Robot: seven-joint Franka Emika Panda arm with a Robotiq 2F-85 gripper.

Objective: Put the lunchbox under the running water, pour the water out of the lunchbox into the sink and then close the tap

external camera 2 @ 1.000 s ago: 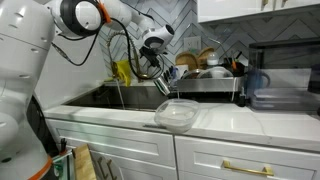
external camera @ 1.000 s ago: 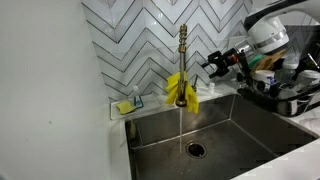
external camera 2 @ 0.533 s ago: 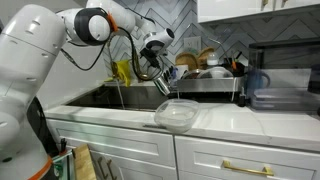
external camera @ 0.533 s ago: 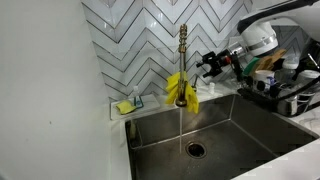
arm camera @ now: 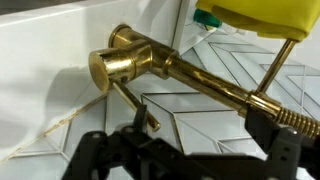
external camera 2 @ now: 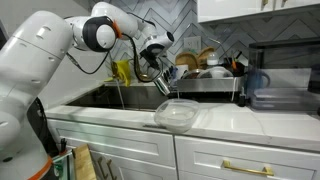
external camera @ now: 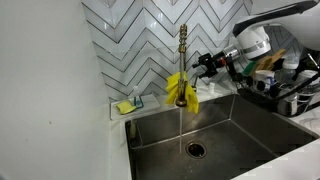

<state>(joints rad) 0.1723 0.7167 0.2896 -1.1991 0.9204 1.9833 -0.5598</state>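
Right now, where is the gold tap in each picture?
In an exterior view: the tap stands upright in the middle, against the tiles.
In an exterior view: left of middle behind the arm, small, beside its yellow cloth.
Wrist view: the tap slants across the upper half.
Shared landmark: the yellow cloth.

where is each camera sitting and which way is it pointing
Exterior view: above the sink, facing the tiled wall and tap; gripper at right.
Exterior view: across the kitchen, facing the counter and lunchbox; arm shows.
Wrist view: close on the tap; dark fingers at bottom.
Shared: the tap, wrist and sink views.
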